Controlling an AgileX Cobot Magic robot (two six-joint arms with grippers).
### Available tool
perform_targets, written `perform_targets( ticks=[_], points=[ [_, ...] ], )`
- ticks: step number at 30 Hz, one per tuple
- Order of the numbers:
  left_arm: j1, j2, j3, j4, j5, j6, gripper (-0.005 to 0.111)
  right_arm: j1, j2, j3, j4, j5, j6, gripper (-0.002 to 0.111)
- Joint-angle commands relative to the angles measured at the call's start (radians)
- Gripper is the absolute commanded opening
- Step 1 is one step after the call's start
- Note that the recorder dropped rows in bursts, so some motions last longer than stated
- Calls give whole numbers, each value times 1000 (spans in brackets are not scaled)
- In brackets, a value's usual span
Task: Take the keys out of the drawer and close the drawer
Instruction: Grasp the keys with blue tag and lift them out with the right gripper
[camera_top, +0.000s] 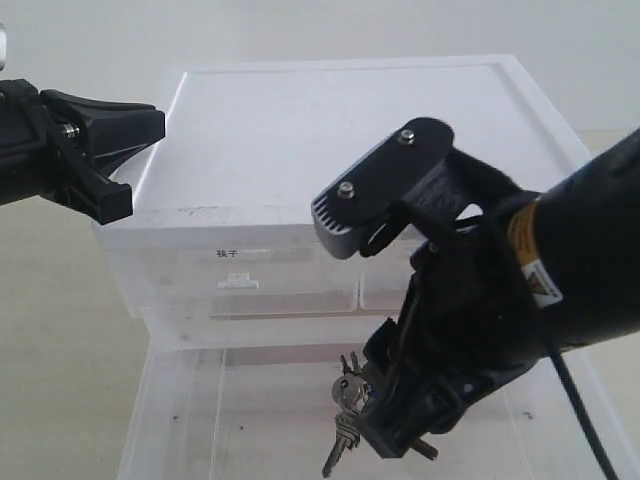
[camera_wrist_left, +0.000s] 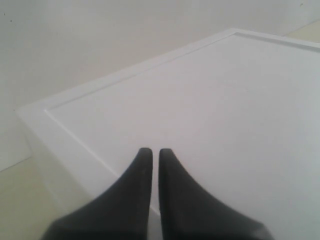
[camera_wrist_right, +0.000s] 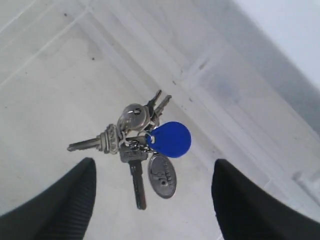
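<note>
The keys (camera_wrist_right: 145, 145) lie on the floor of the pulled-out translucent drawer (camera_wrist_right: 45, 95): several silver keys on a ring, with a blue oval fob (camera_wrist_right: 170, 138) and a grey tag (camera_wrist_right: 162, 176). My right gripper (camera_wrist_right: 154, 172) hangs open just above them, one finger on either side, not touching. The exterior view shows the keys (camera_top: 343, 420) partly hidden behind that gripper (camera_top: 390, 432), inside the open drawer (camera_top: 215, 420). My left gripper (camera_top: 152, 125) is shut on nothing and hovers over the cabinet's top left edge; its fingers (camera_wrist_left: 142, 172) nearly touch.
The white cabinet's flat top (camera_top: 330, 130) (camera_wrist_left: 210, 110) has a raised rim. Below it sit two shut half-width drawers, the left one (camera_top: 240, 275) with a label. The right arm (camera_top: 560, 270) covers the cabinet's right front. Pale tabletop (camera_top: 50, 340) lies to the left.
</note>
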Motion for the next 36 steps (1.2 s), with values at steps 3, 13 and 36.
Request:
perform_targets(
  ticks=[3,13,36],
  points=[
    [-4,3,-4,-21,-4,3,5,0,-29,115,25,-45,131,59],
    [-4,3,-4,-21,-4,1,5,0,29,174,33,-215,207,59],
    [-4,3,-4,-21,-4,1,5,0,114,172,-131,-224,172,0]
  ],
)
